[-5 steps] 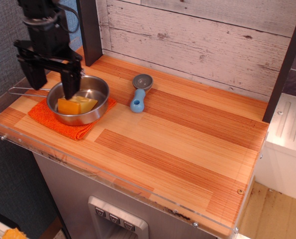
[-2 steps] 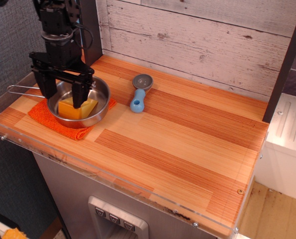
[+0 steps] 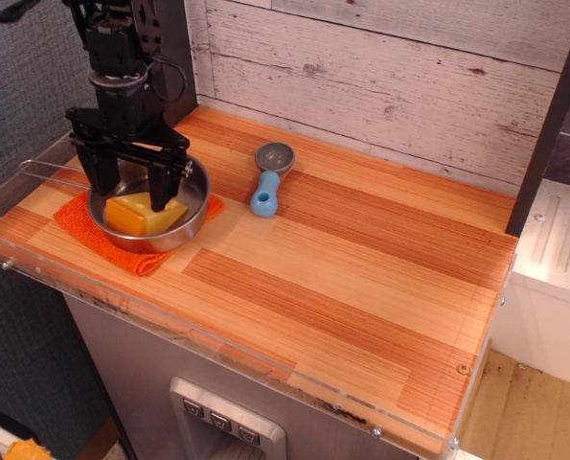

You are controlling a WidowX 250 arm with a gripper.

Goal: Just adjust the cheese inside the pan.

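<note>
The pan is a small shiny steel saucepan at the left end of the counter, its thin wire handle pointing left. The cheese, a yellow-orange wedge, lies inside it toward the front. My black gripper hangs straight down over the pan, open with the jaws spread wide. Its left finger stands at the pan's back left. Its right finger is down at the cheese's back edge and looks to be touching it. The far part of the pan's inside is hidden by the gripper.
An orange cloth lies under the pan. A grey scoop with a blue handle lies to the right of the pan. A dark post and the plank wall stand close behind. A clear lip runs along the counter's front edge.
My gripper has moved right and come down into the pan, still open. The cheese has shifted slightly toward the pan's front left.
</note>
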